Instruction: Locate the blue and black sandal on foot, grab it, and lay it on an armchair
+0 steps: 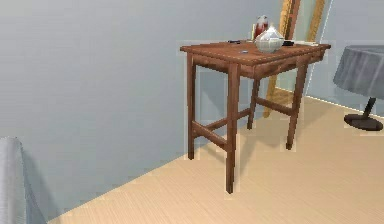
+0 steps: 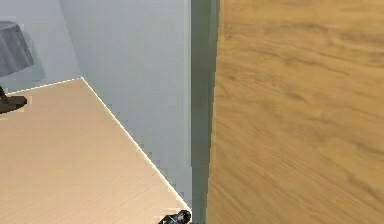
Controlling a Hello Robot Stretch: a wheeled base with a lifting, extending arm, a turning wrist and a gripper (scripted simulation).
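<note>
A small dark shape with pale flecks, apparently my gripper's (image 2: 177,216) far end, pokes up from the arm side view's bottom edge, where the floor meets the blue wall. I cannot tell whether it holds anything. A grey padded edge (image 1: 10,185), perhaps a seat, shows at the forward view's bottom left corner.
A tall wooden table (image 1: 250,60) stands ahead against the blue wall, with a white rounded thing (image 1: 267,38) and small items on top. Behind it leans a wooden frame (image 1: 289,30). A round grey table (image 1: 362,70) (image 2: 12,50) on a dark pedestal stands farther off. A large wooden panel (image 2: 300,110) stands close by.
</note>
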